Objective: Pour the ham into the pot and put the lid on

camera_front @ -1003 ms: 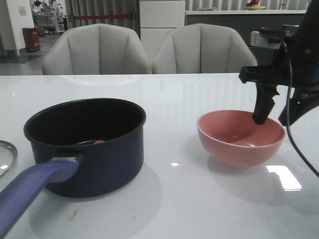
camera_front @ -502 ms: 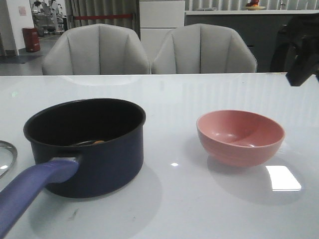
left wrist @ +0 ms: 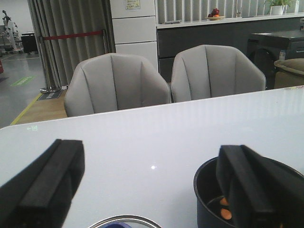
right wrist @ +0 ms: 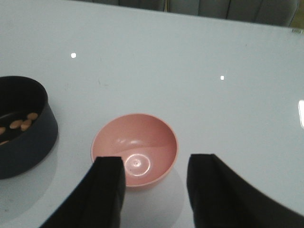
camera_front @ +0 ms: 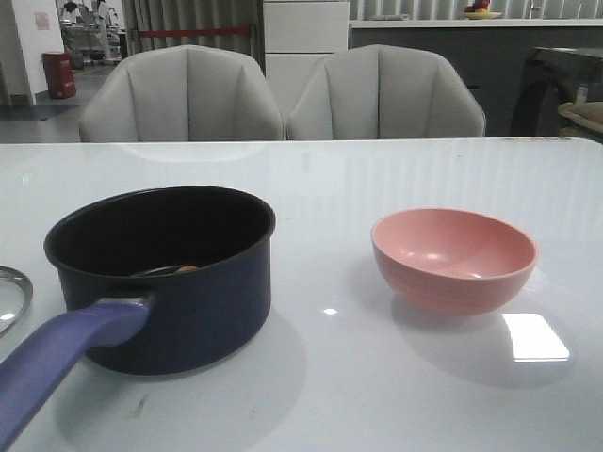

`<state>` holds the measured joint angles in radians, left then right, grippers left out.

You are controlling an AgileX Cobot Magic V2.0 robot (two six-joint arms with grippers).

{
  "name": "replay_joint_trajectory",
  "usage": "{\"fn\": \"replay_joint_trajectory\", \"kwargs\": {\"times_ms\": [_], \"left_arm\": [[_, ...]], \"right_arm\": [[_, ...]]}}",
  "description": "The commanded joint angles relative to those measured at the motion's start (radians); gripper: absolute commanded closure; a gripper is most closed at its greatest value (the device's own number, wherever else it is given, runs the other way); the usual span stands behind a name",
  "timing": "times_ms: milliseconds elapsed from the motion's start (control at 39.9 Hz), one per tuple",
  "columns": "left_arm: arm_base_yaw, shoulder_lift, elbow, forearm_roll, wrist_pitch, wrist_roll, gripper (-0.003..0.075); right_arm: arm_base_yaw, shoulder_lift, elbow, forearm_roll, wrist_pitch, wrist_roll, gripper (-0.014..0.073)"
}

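white table (camera_front: 377, 395) bears pot (camera_front: 188, 292), bowl (camera_front: 454, 259), lid (camera_front: 11, 297).

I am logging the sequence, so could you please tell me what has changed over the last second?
The right arm, which hung over the pink bowl, rose away to the right and left the front view. Its right gripper is open and empty. The pot, the ham inside it, and the bowl did not move.

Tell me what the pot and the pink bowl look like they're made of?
The pot looks like coated metal: dark navy outside, matte black inside, with a smooth purple handle, probably plastic. The pink bowl looks like glossy plastic or glazed ceramic; light spots glint on its inner wall, but the look alone can't settle which.
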<state>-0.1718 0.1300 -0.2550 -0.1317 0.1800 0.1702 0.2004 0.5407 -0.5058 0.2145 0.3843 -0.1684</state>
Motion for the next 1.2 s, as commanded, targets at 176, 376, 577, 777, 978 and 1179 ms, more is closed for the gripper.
{"fn": "replay_joint_trajectory", "kwargs": {"times_ms": [176, 376, 577, 777, 978, 1179], "left_arm": [[-0.007, 0.009, -0.025, -0.004, -0.08, -0.002, 0.0112], [-0.007, 0.009, -0.025, -0.028, -0.042, -0.002, 0.0112], [0.011, 0.081, -0.08, -0.03, 0.041, -0.002, 0.0112], [0.026, 0.25, -0.217, -0.031, 0.166, -0.101, 0.0111], [0.026, 0.452, -0.353, -0.031, 0.271, -0.112, 0.0106], [0.046, 0.664, -0.469, -0.027, 0.345, -0.243, 0.0102]], "right_arm": [[0.0, -0.298, 0.152, 0.006, -0.132, -0.015, 0.0221], [0.0, -0.351, 0.204, 0.006, -0.166, -0.015, 0.0444], [0.0, -0.351, 0.205, 0.006, -0.125, -0.015, 0.0443], [0.0, -0.351, 0.205, 0.006, -0.117, -0.015, 0.0443], [0.0, -0.351, 0.205, 0.006, -0.117, -0.015, 0.0443], [0.0, -0.351, 0.205, 0.006, -0.117, -0.015, 0.0443]]}}
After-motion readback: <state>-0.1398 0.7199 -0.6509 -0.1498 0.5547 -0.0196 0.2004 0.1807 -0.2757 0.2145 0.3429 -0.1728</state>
